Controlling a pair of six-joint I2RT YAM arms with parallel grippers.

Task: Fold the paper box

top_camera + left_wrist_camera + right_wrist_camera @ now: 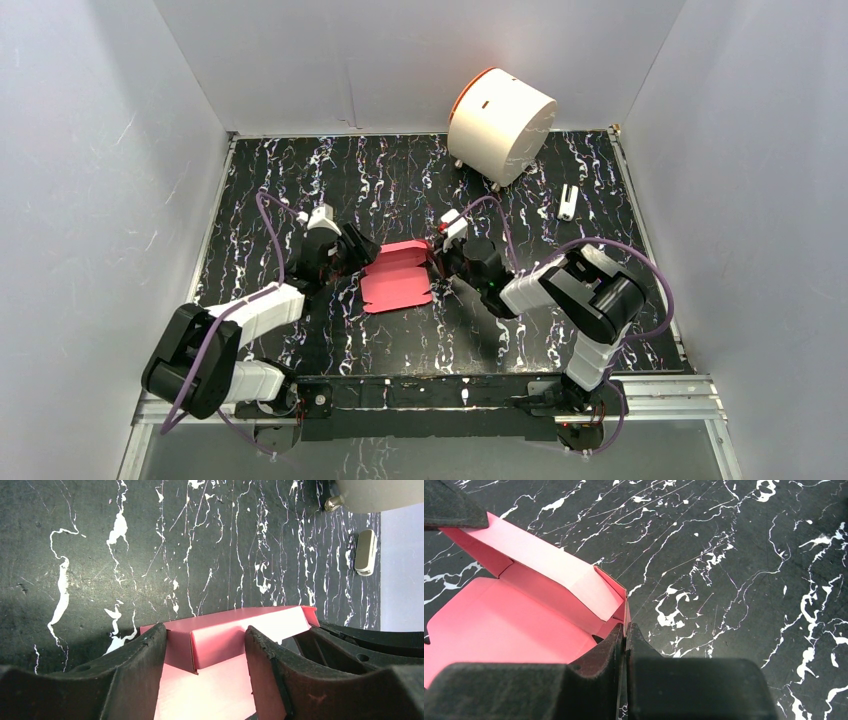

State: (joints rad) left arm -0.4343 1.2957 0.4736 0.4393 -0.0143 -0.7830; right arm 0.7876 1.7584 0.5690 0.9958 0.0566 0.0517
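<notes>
Lying half-folded on the black table (300, 190), the pink paper box (397, 277) sits between left hand (348, 252) and right hand (440, 258). Left wrist: fingers (145, 655) spread, straddling the raised flap. Right wrist: that hand pinches a side flap. Light, flimsy card, likely quick to crease; best held by flaps near folds.
</notes>
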